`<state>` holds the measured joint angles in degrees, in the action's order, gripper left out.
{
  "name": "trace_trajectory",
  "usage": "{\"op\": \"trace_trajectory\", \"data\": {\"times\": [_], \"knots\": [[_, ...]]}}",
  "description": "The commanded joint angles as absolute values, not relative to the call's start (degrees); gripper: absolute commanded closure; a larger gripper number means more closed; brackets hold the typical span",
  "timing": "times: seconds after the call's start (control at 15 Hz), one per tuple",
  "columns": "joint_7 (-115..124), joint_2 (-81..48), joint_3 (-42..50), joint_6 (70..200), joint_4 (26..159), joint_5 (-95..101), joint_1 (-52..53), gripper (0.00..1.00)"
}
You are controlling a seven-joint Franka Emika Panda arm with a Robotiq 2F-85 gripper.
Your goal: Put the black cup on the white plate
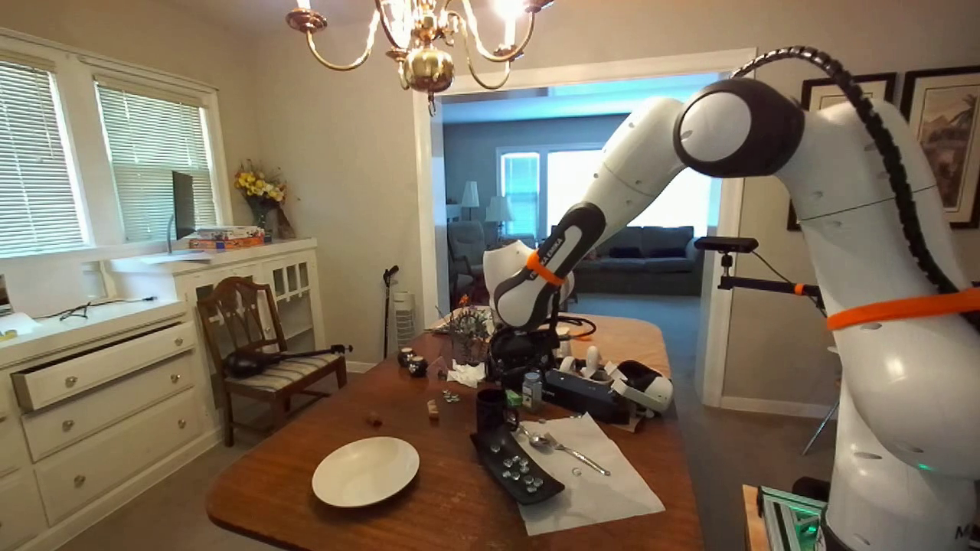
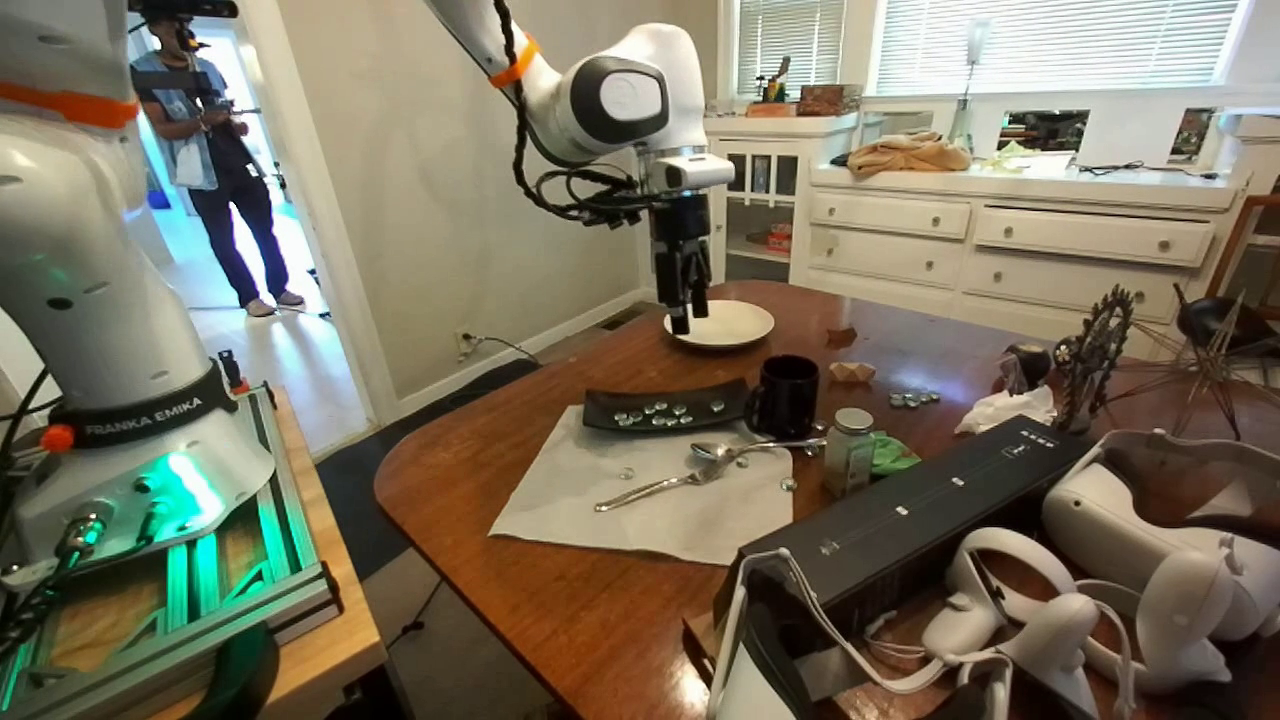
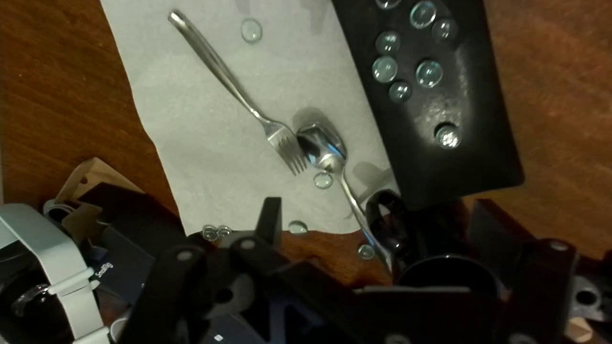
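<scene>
Because black on black reads poorly in the wrist view, we barely trace the black cup (image 3: 432, 246), part of it hidden. In an exterior view, the fingers (image 2: 680, 318) cover a bit of the white plate (image 2: 737, 325). They are spread wide apart, and from the wrist we find the cup between them, nearer one; it stands upright on the worktop (image 2: 470, 445), below and clear of both, just beside a black tray (image 2: 640, 396).

Your arm (image 1: 639, 157) leans over the table (image 1: 448, 501) from the right; white plate (image 1: 366, 471) near left, apart from the black cup (image 1: 491, 411), upright just beyond the black tray (image 1: 551, 488).
</scene>
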<state>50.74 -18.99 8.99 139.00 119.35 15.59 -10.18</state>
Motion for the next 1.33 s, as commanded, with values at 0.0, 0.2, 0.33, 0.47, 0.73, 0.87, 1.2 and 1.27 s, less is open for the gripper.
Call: {"op": "trace_trajectory", "data": {"times": [0.0,0.2,0.33,0.47,0.73,0.87,1.2,1.27], "knots": [[47.6,-27.1,12.5,133.3,109.1,12.1,-9.7,0.0],[36.6,-29.6,12.4,125.7,104.6,7.5,-12.5,0.0],[32.6,-30.9,13.6,122.7,102.7,6.5,-13.1,0.0],[33.2,-30.7,15.2,120.4,102.1,6.3,-12.6,0.0],[33.8,-30.1,16.2,122.0,103.3,6.9,-11.9,0.0],[31.2,-28.1,14.8,126.7,106.1,5.2,-12.6,0.0],[22.1,-27.5,12.5,144.7,109.3,0.5,-13.6,0.0],[18.8,-27.3,11.4,147.4,110.2,-1.0,-14.1,0.0]]}}
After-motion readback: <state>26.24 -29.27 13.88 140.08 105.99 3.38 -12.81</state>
